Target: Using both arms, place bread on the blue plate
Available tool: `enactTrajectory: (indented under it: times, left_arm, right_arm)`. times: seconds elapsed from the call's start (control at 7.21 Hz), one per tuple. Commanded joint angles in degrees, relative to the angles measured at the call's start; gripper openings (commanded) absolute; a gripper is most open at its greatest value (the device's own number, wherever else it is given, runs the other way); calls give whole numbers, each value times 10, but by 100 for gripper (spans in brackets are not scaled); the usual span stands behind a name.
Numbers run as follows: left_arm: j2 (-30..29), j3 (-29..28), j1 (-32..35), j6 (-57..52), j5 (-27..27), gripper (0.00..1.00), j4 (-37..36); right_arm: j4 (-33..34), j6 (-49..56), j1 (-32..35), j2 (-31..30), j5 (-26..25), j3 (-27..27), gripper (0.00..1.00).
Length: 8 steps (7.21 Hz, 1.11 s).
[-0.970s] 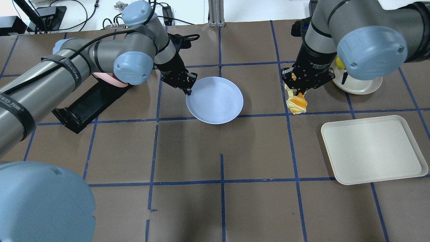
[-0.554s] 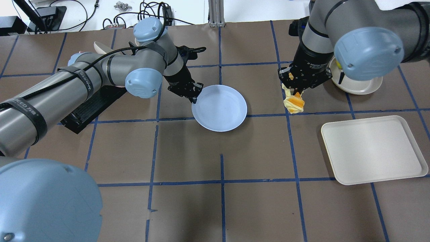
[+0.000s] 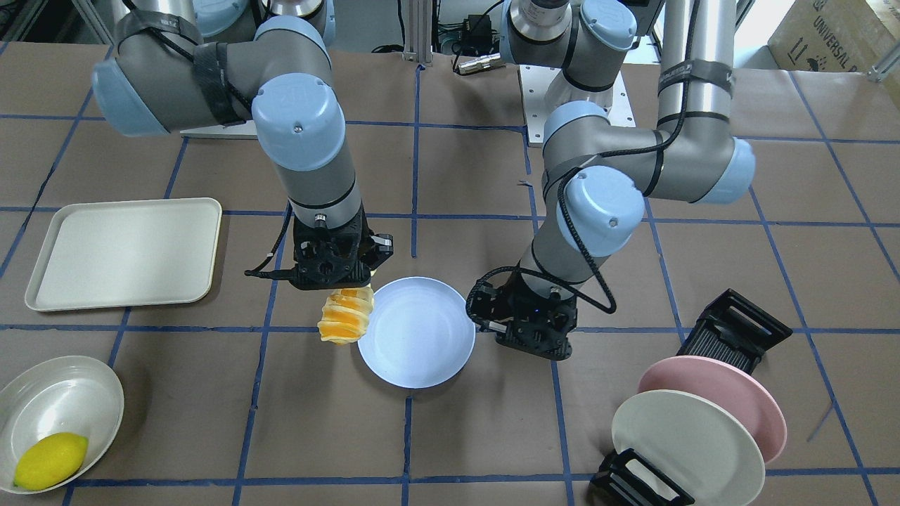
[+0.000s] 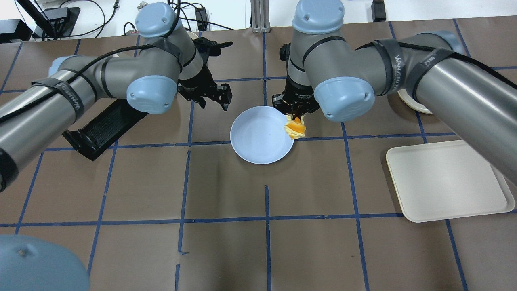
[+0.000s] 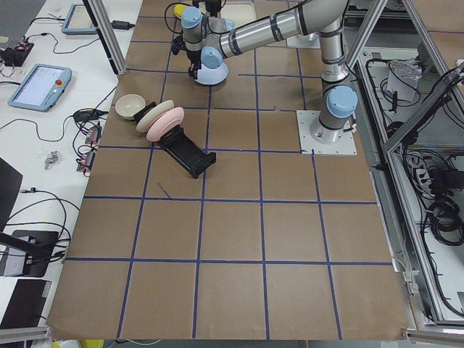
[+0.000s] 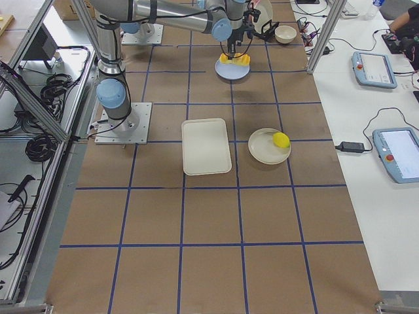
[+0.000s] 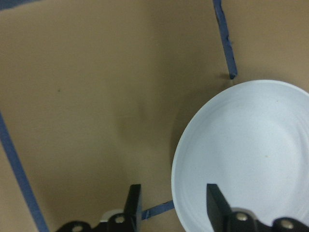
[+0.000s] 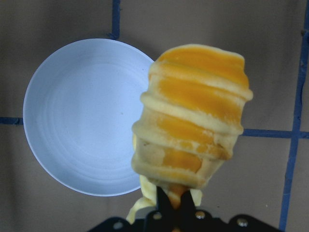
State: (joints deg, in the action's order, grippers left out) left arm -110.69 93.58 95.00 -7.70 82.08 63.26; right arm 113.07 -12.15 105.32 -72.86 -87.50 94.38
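Right wrist-mounted: jaws tight around bread (image 8: 193, 116)

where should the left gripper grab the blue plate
Probably pinch the raised rim on the edge nearest the left gripper, one finger inside and one outside, coming from above. The blue plate lies flat and shallow, too wide to span, and the bread hangs at the opposite edge.
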Motion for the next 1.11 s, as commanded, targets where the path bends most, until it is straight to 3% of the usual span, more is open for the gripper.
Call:
enactTrajectory:
  times: [0.0, 0.14, 0.28, 0.42, 0.55, 0.97]
  left_arm:
    - [82, -2, -42, 0, 18, 100, 106]
    - [106, -3, -43, -1, 41, 100, 126]
    - [121, -9, -43, -1, 47, 100, 141]
    - [131, -36, -43, -1, 54, 100, 187]
    - [134, -57, -42, 3, 82, 100, 225]
    - [151, -73, -78, 11, 76, 100, 253]
  right_arm:
    - [34, -16, 22, 38, 1, -2, 19]
    - [74, -37, 39, 58, 1, 4, 20]
    - [85, -50, 51, 77, 0, 5, 29]
    - [87, -52, 52, 94, -5, 2, 53]
    - [101, -53, 52, 97, -11, -2, 99]
    - [108, -52, 42, 92, -11, -4, 100]
